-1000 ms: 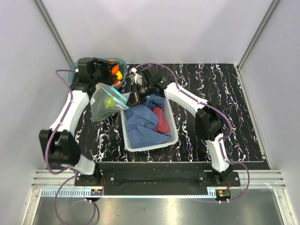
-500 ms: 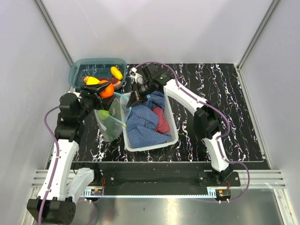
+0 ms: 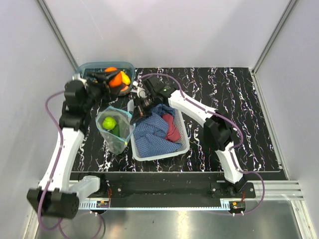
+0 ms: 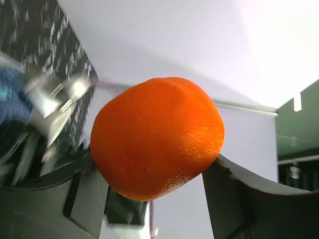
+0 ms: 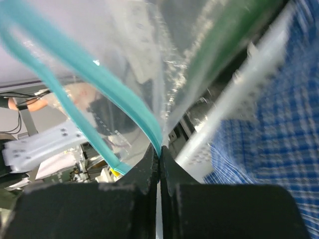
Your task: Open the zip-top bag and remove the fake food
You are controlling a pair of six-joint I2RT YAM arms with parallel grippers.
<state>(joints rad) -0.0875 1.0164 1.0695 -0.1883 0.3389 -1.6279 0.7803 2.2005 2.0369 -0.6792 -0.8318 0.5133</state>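
The left gripper (image 4: 153, 180) clamps an orange fake fruit (image 4: 157, 135) between its fingers, over the teal bin (image 3: 92, 68) that sits beyond the white basket's (image 3: 160, 152) far-left corner. The right gripper (image 5: 159, 158) is pinched tight on the teal zip rim of the zip-top bag (image 3: 117, 140), at the basket's left wall. The bag stands open against that wall, with a lime-green piece (image 3: 109, 122) and a dark green piece (image 3: 117, 131) inside.

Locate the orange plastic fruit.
In the top view, the orange plastic fruit is at the back left, clamped in the left gripper over the translucent teal bin.
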